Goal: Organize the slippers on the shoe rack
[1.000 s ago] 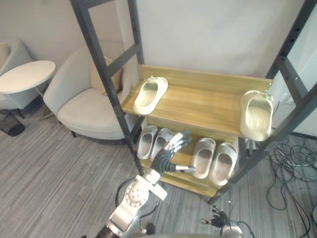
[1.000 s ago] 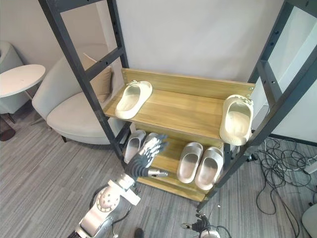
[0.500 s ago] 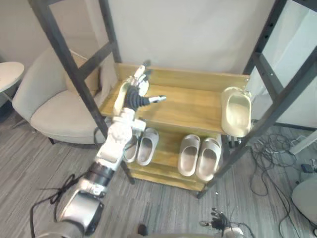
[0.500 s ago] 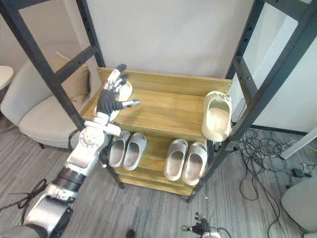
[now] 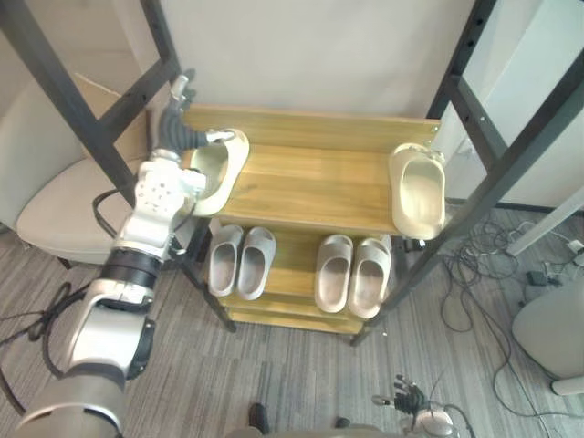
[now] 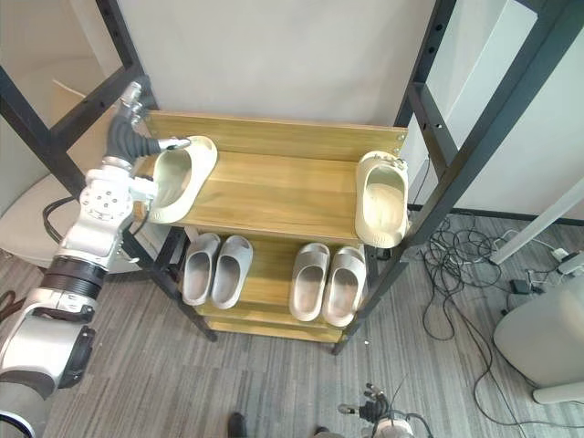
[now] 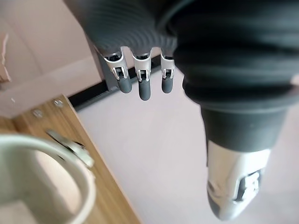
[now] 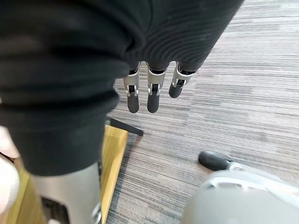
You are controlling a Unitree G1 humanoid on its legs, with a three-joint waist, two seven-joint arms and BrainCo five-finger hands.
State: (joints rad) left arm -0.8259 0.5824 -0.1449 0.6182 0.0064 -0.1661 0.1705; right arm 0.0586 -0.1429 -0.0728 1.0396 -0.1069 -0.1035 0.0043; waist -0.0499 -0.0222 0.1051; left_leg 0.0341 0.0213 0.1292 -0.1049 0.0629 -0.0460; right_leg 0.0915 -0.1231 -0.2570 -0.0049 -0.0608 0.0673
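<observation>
Left hand [image 5: 175, 130] sits at the left end of the upper shelf [image 5: 310, 187], fingers straight and spread, thumb out over the rim of the left slipper [image 5: 219, 166], gripping nothing. Other slipper [image 5: 417, 190] lies at the right end, well apart. Right hand [image 8: 148, 95] hangs low, fingers relaxed. Slipper looks like light, bendy foam; best pinched at the side wall or strap.

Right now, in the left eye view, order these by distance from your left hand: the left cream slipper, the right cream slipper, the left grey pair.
1. The left cream slipper, at the left end of the upper shelf, beside the left hand.
2. The left grey pair, on the lower shelf, below the hand.
3. The right cream slipper, at the upper shelf's far right end.
</observation>
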